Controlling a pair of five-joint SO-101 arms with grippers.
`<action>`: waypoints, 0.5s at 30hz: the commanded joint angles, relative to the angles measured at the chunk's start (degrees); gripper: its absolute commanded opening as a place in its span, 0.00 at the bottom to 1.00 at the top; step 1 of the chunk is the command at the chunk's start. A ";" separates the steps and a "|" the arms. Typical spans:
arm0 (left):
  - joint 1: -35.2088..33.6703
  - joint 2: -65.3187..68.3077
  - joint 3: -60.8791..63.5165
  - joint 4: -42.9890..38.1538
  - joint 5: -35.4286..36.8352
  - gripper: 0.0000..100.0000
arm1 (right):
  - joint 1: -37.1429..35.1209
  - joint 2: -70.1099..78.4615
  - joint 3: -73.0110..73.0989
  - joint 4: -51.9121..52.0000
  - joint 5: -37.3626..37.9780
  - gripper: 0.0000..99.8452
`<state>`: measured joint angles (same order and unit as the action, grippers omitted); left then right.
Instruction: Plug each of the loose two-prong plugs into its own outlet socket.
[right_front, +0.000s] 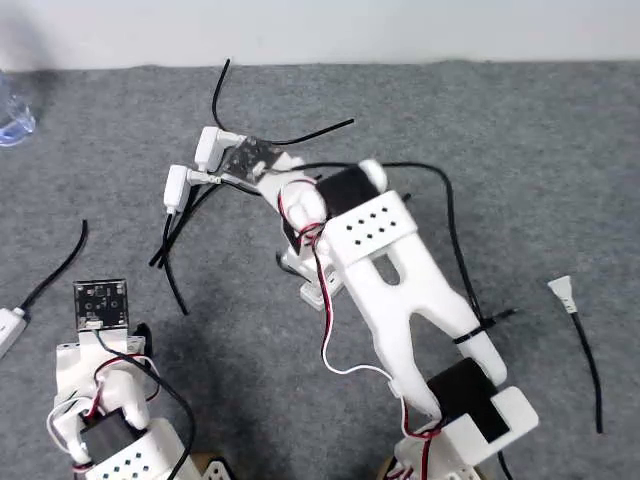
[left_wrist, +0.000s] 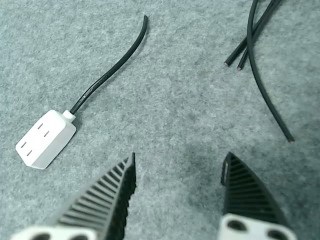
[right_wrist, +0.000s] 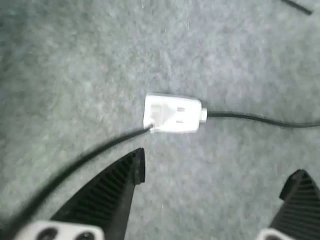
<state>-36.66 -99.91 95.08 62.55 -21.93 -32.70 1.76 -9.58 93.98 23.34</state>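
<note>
Near the middle of the surface, a white socket block (right_wrist: 172, 114) lies just beyond the tips of the right gripper (right_wrist: 220, 167). The jaws are spread wide, and the block is ahead of the gap, not between them and not touched. It is a small rounded rectangle of smooth plastic with slots in its upper face and a black cord (right_wrist: 260, 119) leaving one end. A second black cord (right_wrist: 85, 157) runs up to its opposite corner; whether it joins there cannot be told.

At the left edge a second socket block (left_wrist: 45, 138), white, with paired slots and a black lead, lies flat beyond the left gripper (left_wrist: 177, 172) and off to one side. These jaws are also held apart, with nothing between them. Both pairs of fingers are black, tapered and ribbed.

Near the right edge a loose two-prong plug (right_front: 562, 290), small and white on a black cord, lies well apart from both grippers. The surface (right_front: 540, 150) is grey and felt-like.
</note>
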 joint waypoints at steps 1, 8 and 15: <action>2.11 0.18 0.31 -0.88 -0.35 0.27 | -0.57 -1.01 -13.36 8.22 0.62 0.41; 3.08 0.18 0.66 -1.14 -0.35 0.27 | 2.59 -8.75 -24.62 9.10 0.62 0.41; 24.79 0.18 -0.40 -3.25 -0.35 0.27 | 22.11 -14.64 -14.15 8.84 0.18 0.41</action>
<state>-22.24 -99.91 96.13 62.37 -21.93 -18.90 -10.11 -27.52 100.57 23.43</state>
